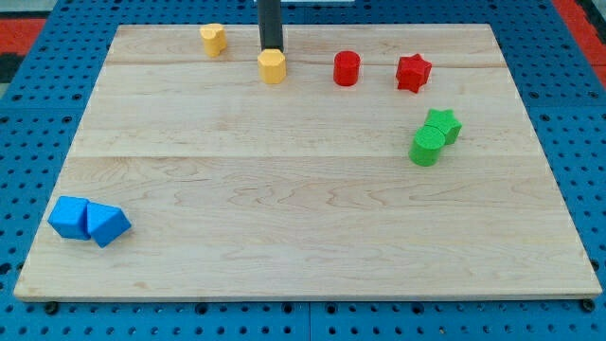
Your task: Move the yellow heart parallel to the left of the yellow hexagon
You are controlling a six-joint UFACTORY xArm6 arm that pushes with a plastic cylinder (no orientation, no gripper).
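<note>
I have a single view, looking down at an angle from beyond the near edge of the wooden board (pixel 303 237) toward its far edge. It sits back enough to show all four corners and the surrounding blue pegboard (pixel 38 95).

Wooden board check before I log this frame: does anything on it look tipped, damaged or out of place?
Nothing stands out. All blocks sit flat on the wooden board, none over an edge. My tip is just above the yellow hexagon, with the yellow heart up-left.
</note>
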